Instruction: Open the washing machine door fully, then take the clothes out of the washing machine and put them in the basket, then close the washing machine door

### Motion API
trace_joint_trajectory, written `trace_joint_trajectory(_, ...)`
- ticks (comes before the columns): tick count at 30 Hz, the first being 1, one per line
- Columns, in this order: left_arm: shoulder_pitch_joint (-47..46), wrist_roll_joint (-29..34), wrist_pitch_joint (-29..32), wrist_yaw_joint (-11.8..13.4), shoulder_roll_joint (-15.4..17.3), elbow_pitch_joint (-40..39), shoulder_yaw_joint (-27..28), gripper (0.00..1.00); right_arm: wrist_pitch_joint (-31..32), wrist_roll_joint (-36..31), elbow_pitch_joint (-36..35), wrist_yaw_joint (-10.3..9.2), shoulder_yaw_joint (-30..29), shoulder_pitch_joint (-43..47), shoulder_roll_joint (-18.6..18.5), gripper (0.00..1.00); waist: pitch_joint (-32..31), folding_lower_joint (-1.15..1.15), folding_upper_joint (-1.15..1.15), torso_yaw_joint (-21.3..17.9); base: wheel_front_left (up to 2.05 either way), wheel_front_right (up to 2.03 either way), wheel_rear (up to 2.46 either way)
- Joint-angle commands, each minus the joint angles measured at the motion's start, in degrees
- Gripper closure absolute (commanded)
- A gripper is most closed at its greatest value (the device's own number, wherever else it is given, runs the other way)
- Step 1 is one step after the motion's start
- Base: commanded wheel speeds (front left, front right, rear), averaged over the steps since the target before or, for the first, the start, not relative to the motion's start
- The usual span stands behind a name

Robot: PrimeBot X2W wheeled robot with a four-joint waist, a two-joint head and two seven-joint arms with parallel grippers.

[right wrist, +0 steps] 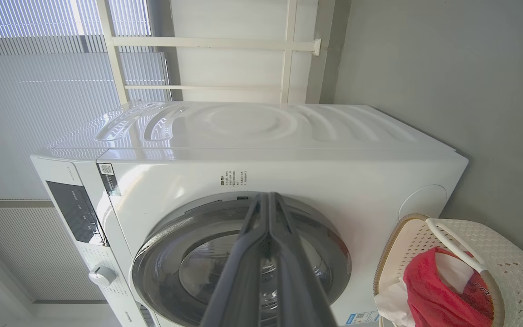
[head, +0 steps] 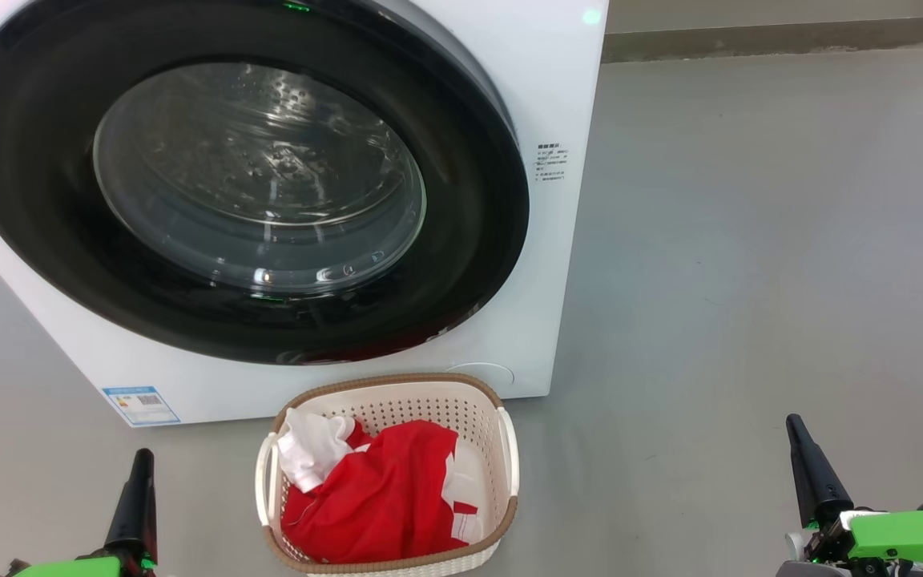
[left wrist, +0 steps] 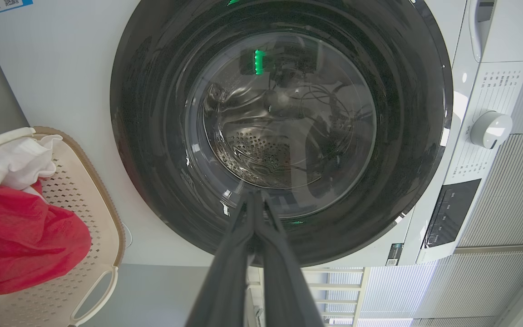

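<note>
The washing machine [head: 562, 104] stands in front of me, and the washing machine door [head: 37, 200] lies flat against its front, black ring around the glass. Through the glass I see bare steel drum. On the floor just below it, the cream basket [head: 385, 383] holds the clothes [head: 385, 497]: red fabric with a white piece at the left. My left gripper [head: 141, 461] is low at the left of the basket, shut and empty. To the right, my right gripper [head: 794, 425] is also shut and empty. In the left wrist view, the left gripper [left wrist: 254, 195] points at the door [left wrist: 152, 136].
Grey floor [head: 750, 240] stretches to the right of the machine up to a wall base at the back. The machine's control panel and knob [left wrist: 490, 129] show in the left wrist view. Pale window blinds [right wrist: 39, 113] are beyond the machine.
</note>
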Motion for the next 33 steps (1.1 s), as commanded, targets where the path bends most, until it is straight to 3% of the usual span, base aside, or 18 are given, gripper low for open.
trace_joint_trajectory(1, -2.2, -0.2, 0.3, -0.2, 1.2, -1.1, 1.5, 1.00, 0.4, 0.2, -1.7, -0.06, 1.4, -2.4, -0.2, 1.00, 0.0, 0.00, 0.00, 0.0, 0.00, 0.00, 0.00)
trace_joint_trajectory(33, -2.2, -0.2, 0.3, -0.2, 1.2, -1.1, 1.5, 1.00, 0.4, 0.3, -1.7, -0.06, 1.4, -2.4, -0.2, 1.00, 0.0, 0.00, 0.00, 0.0, 0.00, 0.00, 0.00)
